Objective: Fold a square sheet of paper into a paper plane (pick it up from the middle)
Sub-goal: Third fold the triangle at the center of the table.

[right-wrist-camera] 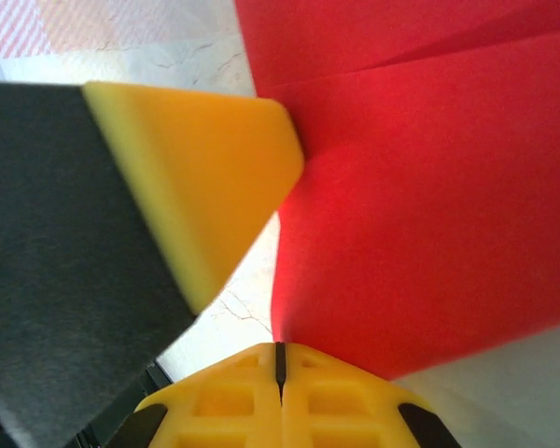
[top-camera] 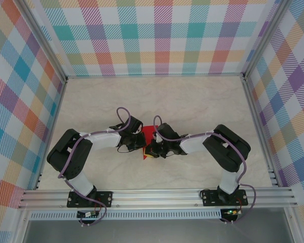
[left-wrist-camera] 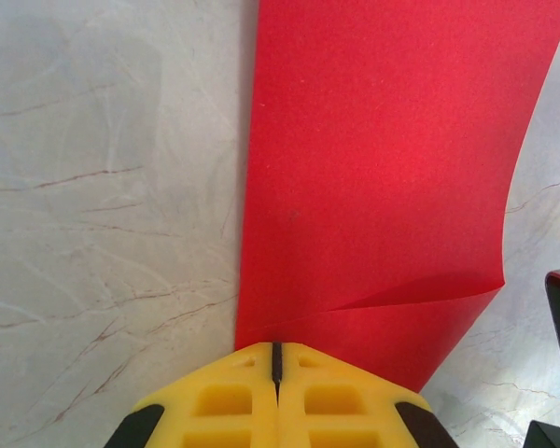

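Left gripper [left-wrist-camera: 276, 359]: fingers closed, pinching the paper's edge at their tips.
Right gripper [right-wrist-camera: 280, 359]: closed, apparently on a corner.
Square sheet of paper [left-wrist-camera: 383, 168]: ahead of fingertips, bowed.
Handling: light, limp, easily creased; grip the edges.

Matt paper [left-wrist-camera: 373, 168]; smooth marbled table [left-wrist-camera: 103, 187]; plastic fingers [left-wrist-camera: 233, 401].

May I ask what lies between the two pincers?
The red sheet of paper, pinched by left pincer and right pincer, as the top view shows.
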Robot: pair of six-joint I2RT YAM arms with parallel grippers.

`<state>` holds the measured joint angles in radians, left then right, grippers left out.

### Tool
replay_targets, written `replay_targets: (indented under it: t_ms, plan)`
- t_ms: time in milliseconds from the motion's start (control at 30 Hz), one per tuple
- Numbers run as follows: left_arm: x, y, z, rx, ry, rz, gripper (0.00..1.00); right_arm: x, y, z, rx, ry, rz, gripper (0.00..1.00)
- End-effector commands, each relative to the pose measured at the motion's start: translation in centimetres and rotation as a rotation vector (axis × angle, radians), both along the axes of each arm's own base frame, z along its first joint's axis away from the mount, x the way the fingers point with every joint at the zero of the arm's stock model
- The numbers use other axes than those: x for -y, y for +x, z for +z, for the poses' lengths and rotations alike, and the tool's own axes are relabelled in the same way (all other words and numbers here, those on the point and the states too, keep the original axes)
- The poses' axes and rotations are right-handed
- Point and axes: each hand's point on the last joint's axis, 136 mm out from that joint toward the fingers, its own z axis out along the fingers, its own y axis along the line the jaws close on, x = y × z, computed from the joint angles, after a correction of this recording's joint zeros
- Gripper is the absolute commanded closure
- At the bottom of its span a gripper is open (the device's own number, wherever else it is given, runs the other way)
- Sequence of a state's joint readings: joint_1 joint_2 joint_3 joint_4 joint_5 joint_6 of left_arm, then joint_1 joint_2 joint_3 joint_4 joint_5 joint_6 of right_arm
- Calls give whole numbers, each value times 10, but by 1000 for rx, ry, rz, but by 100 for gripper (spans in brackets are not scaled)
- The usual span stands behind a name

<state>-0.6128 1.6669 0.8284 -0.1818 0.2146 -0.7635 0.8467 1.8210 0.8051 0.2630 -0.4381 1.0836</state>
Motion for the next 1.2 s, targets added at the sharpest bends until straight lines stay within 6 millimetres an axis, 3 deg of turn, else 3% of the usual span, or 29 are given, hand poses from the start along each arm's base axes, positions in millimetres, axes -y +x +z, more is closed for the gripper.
replay_targets:
  t_ms: [0, 133, 267, 500, 600, 1000, 1167]
  plan:
    - [-32, -25, -27, -90, 143, 29, 100, 2, -3, -10, 0, -51, 12, 98]
    - [-32, -26, -28, -93, 145, 28, 100, 8, -4, -24, -21, -91, -6, 98]
    - [-33, -26, -28, -92, 147, 29, 100, 7, -2, -25, -18, -95, -8, 98]
    - [-33, -25, -27, -86, 147, 32, 100, -4, -3, 5, 56, -11, 27, 98]
    - [-33, -25, -27, -86, 147, 33, 100, -6, -8, 9, 58, 3, 48, 98]
    - [-33, -24, -26, -83, 146, 34, 100, 4, -22, -30, -36, -107, 24, 99]
    - [-32, -23, -25, -79, 145, 35, 100, 3, -18, -18, -6, -105, 34, 99]
